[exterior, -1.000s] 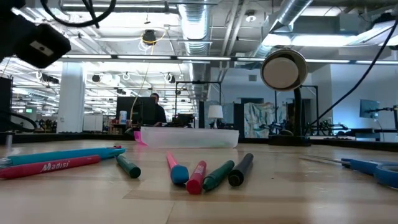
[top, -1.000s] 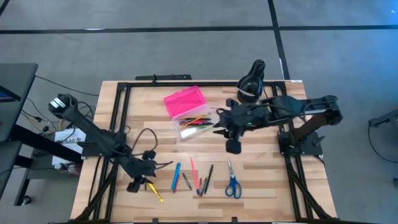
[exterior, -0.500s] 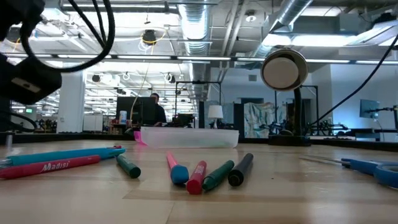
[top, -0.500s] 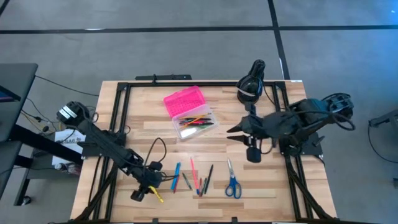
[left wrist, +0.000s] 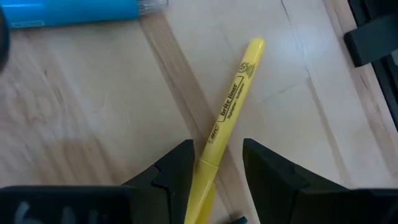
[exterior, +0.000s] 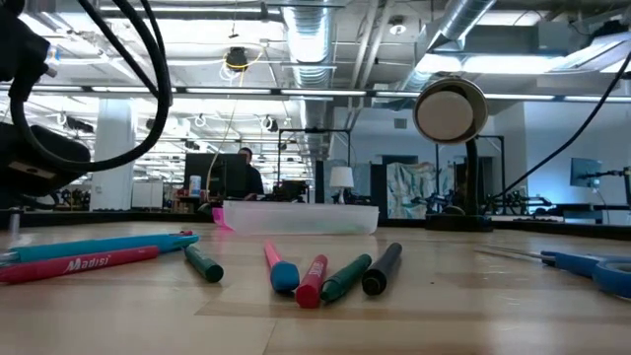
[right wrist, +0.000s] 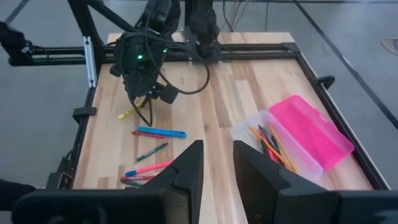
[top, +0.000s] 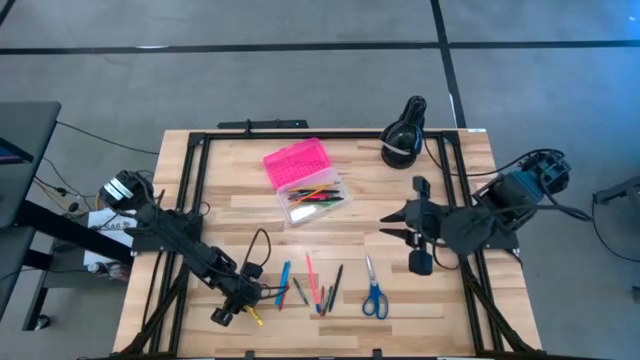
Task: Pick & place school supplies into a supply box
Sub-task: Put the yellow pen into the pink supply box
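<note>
The supply box lies open at the table's middle: pink lid (top: 296, 163), clear base (top: 313, 200) with several pencils inside. Loose pens (top: 311, 280) and blue-handled scissors (top: 374, 293) lie flat near the front edge. A yellow highlighter (left wrist: 231, 102) lies flat at the front left. My left gripper (left wrist: 217, 146) is low over it, pointing steeply down and open, one finger on each side of the highlighter's barrel; I cannot tell whether it touches. My right gripper (top: 386, 223) hangs high over the table's right part, slightly open with nothing between its fingers.
A black round device (top: 403, 135) stands at the far right. A blue pen (left wrist: 74, 9) lies just beyond the highlighter. Black frame rails (top: 187, 200) run along the table's sides. Bare wood lies between the box and the row of pens.
My left gripper has come down toward the yellow highlighter, shifting a little toward the near edge and tipping more steeply down. My right gripper has drawn away from the supply box toward the table's right edge. The supplies and the box have stayed put.
</note>
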{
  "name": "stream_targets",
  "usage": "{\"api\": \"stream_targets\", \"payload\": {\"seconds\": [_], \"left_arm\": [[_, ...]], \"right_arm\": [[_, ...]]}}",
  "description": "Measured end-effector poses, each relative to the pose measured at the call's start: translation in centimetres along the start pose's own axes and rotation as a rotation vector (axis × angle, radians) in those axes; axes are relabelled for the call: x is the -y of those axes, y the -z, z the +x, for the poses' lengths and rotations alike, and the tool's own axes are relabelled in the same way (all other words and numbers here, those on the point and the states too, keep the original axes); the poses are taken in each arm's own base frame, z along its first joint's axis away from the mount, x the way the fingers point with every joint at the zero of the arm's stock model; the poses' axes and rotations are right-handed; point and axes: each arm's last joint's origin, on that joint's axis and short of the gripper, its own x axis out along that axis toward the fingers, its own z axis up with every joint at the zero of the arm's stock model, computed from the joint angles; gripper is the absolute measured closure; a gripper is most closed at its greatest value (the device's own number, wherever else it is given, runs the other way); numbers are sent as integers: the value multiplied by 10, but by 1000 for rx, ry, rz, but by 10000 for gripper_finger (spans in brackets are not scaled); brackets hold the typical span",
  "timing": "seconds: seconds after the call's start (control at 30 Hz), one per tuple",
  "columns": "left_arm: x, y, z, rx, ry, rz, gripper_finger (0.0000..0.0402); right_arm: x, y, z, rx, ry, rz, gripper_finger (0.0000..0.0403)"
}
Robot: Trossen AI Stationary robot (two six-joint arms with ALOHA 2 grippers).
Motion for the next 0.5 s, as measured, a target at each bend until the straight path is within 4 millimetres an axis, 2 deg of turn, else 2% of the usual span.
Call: {"api": "stream_targets", "payload": {"seconds": [0.17, 0.5], "left_arm": [[-2, 4, 0, -30, -63, -5, 279], [-10, 5, -1, -50, -155, -66, 339]], "right_arm": [[-5, 5, -5, -2, 24, 9, 321], [-6, 9, -7, -21, 52, 38, 321]]}}
